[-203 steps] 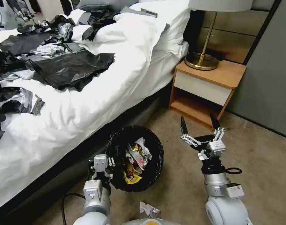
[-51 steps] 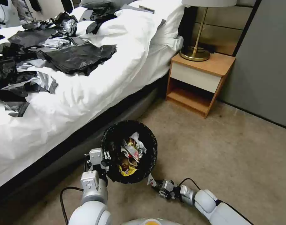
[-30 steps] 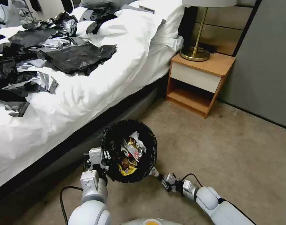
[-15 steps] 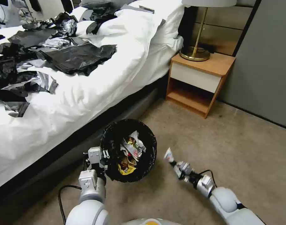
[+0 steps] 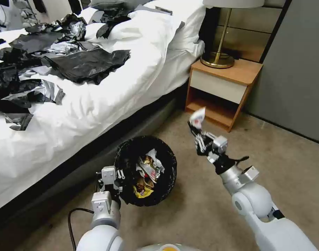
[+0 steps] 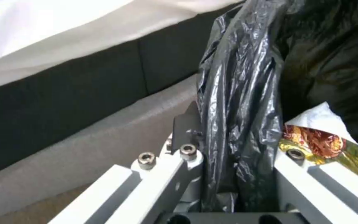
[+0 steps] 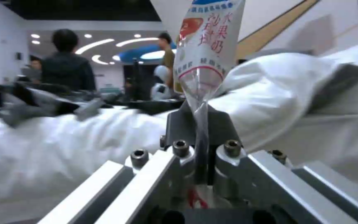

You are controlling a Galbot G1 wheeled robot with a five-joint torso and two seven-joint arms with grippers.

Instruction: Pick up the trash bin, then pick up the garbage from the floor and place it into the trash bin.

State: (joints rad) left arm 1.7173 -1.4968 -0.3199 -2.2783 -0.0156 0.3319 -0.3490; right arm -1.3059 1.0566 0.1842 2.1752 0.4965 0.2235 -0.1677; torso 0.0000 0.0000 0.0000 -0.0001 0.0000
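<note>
The trash bin, lined with a glossy black bag, is held above the carpet beside the bed with wrappers and tissue inside. My left gripper is shut on its near-left rim; the left wrist view shows the black liner pinched between the fingers, with a gold-and-red wrapper in the bin. My right gripper is raised to the right of the bin, higher than its rim, shut on a white-and-red snack wrapper. In the right wrist view that wrapper stands up from the closed fingers.
A bed with white sheets and black plastic sheets runs along the left. A wooden nightstand with a brass lamp stands behind the right gripper. Grey wall panels are on the right, with open carpet in front.
My right arm has lifted from the floor by the bin's right side, carrying the wrapper up and away toward the nightstand. The bin and left gripper shifted slightly.
</note>
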